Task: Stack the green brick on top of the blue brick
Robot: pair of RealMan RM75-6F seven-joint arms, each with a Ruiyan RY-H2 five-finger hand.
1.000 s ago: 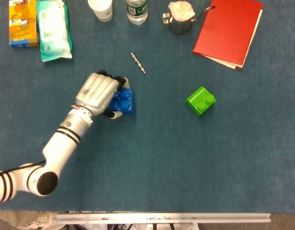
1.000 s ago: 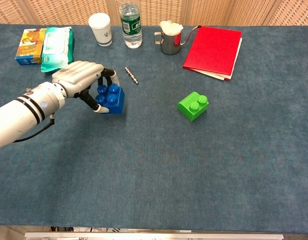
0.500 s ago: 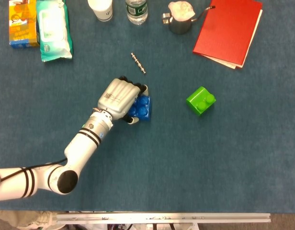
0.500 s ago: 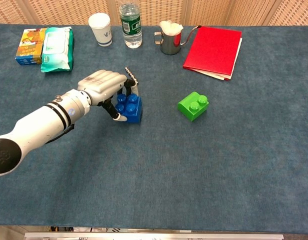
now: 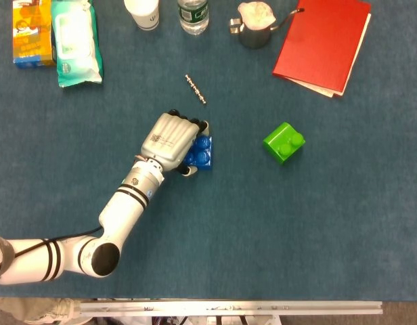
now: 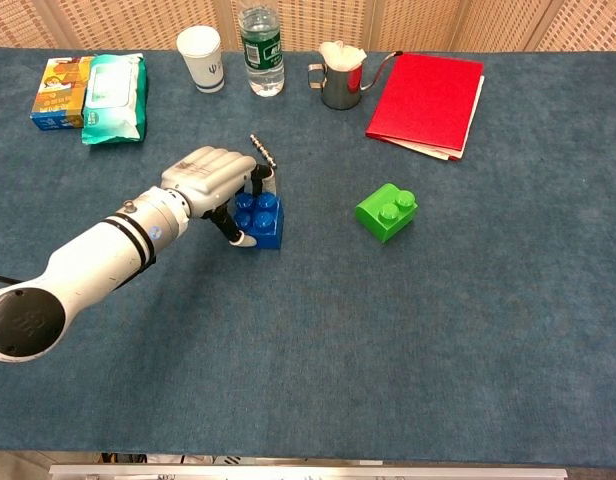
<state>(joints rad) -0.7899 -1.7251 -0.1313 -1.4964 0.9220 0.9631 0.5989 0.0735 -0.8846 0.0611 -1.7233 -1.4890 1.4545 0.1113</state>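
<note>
The left hand (image 5: 169,140) grips the blue plastic studded brick (image 5: 202,152) on the blue carpeted worktop (image 5: 262,223), fingers curled over its near and far sides. From the head view the knuckles cover much of the brick, leaving only its right part showing; the chest view shows the brick's (image 6: 260,217) front face, studs and the thumb tip beneath the hand (image 6: 213,182). The green plastic studded brick (image 5: 283,142) sits well apart to the right, untouched, tilted relative to the worktop edge. A thin metal drill bit (image 5: 195,89) lies just beyond the hand. The right hand appears in neither view.
</note>
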